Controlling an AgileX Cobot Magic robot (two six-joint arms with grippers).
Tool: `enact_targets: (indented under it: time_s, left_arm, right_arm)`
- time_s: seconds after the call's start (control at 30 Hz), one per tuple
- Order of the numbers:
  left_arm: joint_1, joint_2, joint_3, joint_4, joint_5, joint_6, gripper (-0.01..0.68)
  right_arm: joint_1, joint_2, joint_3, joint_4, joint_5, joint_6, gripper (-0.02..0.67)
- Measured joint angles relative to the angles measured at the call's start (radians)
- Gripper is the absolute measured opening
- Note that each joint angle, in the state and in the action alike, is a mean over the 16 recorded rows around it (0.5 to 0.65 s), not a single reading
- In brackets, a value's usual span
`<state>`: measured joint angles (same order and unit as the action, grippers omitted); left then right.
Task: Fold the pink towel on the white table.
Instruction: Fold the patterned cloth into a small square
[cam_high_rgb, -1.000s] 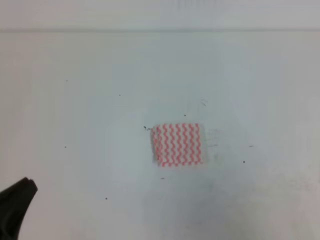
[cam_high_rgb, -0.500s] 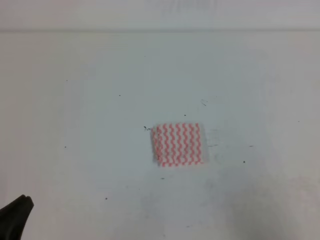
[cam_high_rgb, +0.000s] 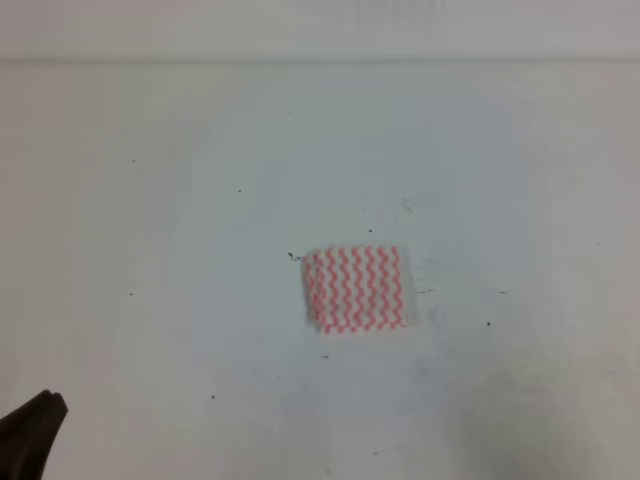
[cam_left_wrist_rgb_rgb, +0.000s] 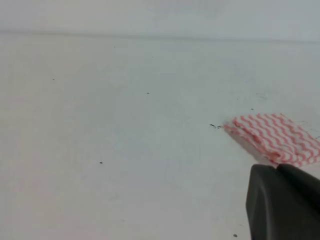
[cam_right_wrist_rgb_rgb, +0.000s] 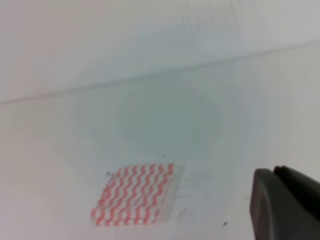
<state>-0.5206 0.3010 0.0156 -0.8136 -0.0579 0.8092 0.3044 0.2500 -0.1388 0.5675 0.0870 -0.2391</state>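
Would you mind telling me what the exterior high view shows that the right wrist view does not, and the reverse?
Only the exterior high view shows the left gripper, dark at the bottom-left corner, far from the cloth. Only the right wrist view shows the right gripper, at its lower right edge. Both show the pink towel lying as a small compact rectangle on the white table, touched by neither gripper.

Left tool (cam_high_rgb: 35, 430) lower, nearer frame corner
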Motion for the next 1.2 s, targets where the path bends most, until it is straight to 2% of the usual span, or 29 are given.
enact_targets:
  time_s: [0.33, 0.57, 0.87, 1.2]
  left_arm:
    - [0.0, -0.002, -0.002, -0.001, -0.005, 0.0, -0.005]
    - [0.0, -0.004, -0.006, -0.003, -0.006, 0.0, -0.005]
    - [0.0, -0.003, -0.003, -0.002, -0.005, 0.0, -0.005]
    - [0.0, 0.001, 0.002, 0.001, -0.005, 0.001, -0.005]
  right_arm:
    - [-0.111, -0.124, 0.074, -0.161, -0.056, 0.0, -0.018]
    - [-0.186, -0.235, 0.131, -0.192, -0.047, 0.001, -0.018]
    - [-0.194, -0.272, 0.148, -0.207, -0.005, 0.01, -0.018]
    - [-0.194, -0.27, 0.144, -0.334, 0.126, 0.139, -0.018]
